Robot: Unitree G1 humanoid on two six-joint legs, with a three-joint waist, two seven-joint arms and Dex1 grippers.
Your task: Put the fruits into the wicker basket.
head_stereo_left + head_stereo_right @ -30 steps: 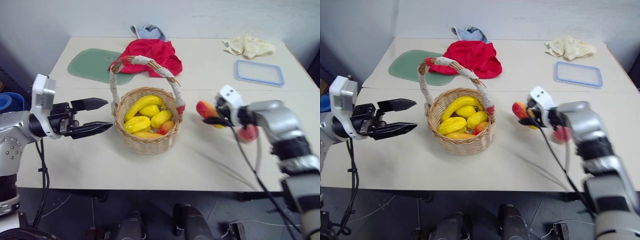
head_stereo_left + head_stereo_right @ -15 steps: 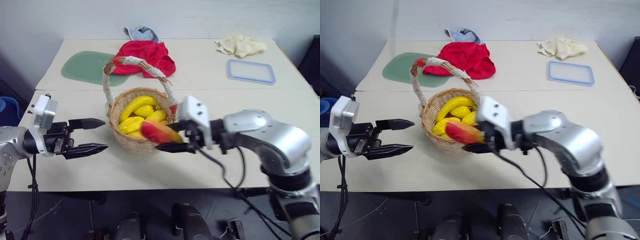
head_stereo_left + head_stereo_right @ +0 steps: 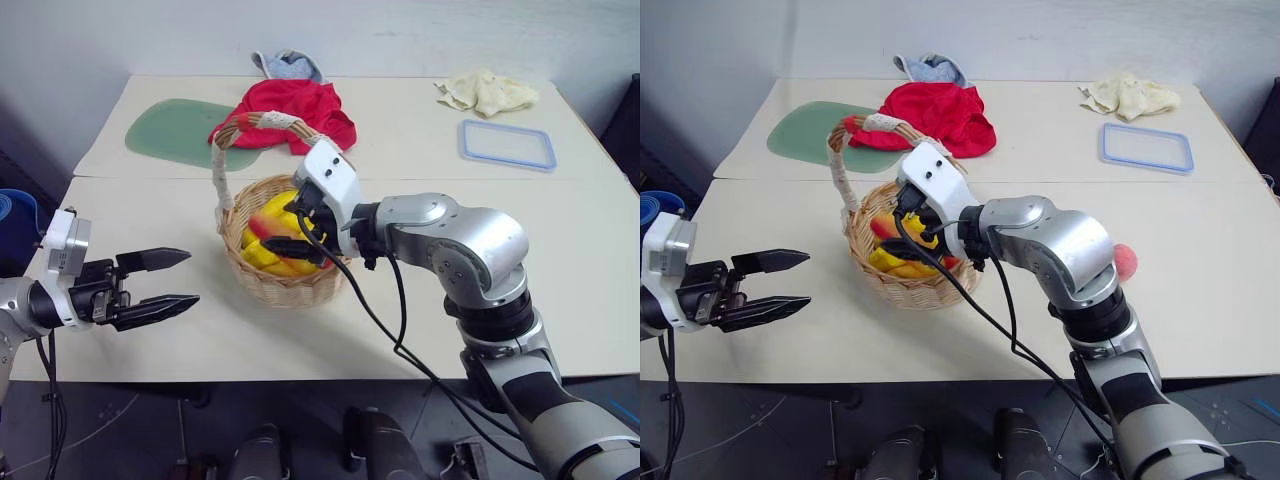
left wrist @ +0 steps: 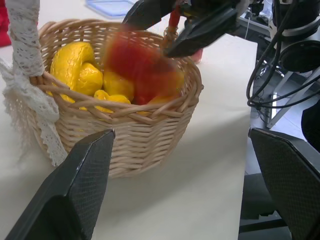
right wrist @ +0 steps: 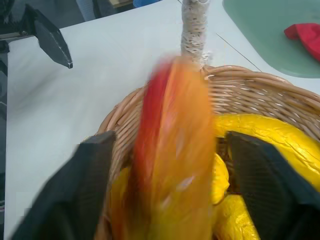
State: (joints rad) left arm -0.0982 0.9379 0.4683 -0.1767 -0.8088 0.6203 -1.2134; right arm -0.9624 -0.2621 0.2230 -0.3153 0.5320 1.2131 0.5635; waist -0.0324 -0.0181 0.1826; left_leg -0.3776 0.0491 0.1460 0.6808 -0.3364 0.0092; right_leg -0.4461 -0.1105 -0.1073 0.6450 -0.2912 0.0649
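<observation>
Place: a robot test room or lab, not a home.
Surface point(image 3: 420, 330): two plain cream tabletops pushed together, seam running just behind the right tool point(image 3: 300, 226).
Walls: bare and pale, well beyond the tool.
Props: toy yellow fruits in a wicker basket point(image 3: 290, 285) under the tool; a red cloth point(image 3: 290, 105), green mat point(image 3: 165, 130), clear lid point(image 3: 507, 143) and crumpled cream rag point(image 3: 487, 92) scattered farther off.
Cabling: black cables point(image 3: 400, 340) hang off the arm behind the tool.
</observation>
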